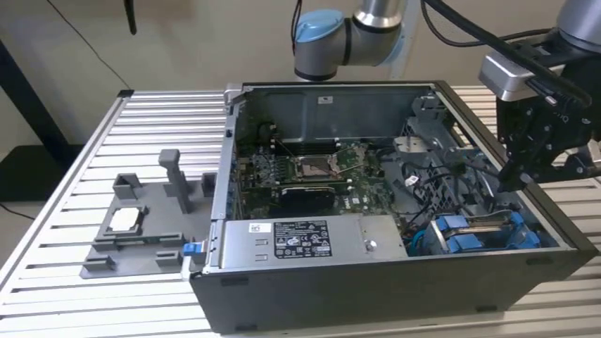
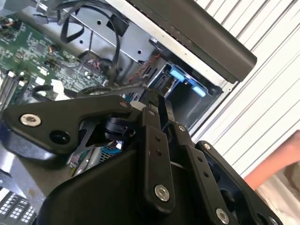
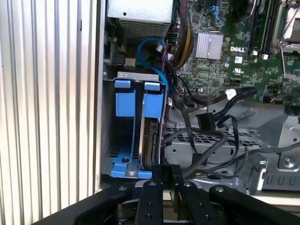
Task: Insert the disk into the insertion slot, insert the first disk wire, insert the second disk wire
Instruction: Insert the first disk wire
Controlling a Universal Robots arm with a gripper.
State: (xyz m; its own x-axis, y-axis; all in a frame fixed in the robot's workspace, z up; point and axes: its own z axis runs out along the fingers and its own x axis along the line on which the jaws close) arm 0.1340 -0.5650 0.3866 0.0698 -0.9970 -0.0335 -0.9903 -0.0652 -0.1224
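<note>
Black two-finger gripper (image 3: pixel 167 172) is hanging closed, seemingly on something thin. Grey sheet-metal insertion slot (image 3: pixel 137 75) is lying directly ahead of it. Silver disk (image 3: pixel 150 140) is sitting on edge inside, blue plastic rails (image 3: pixel 123 101) guiding it. Black disk wires (image 3: pixel 206 121) are lying alongside, looking unplugged.

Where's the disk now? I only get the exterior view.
Observer: In the first wrist view the disk stands on edge in a blue carrier in the slot.
Operator: Any wire plugged in?
Observer: A black plug sits apart from the disk, seemingly unplugged.
Operator: And the tool?
Observer: The tool is beside the disk's outer edge; touching or not, I can't tell.
</note>
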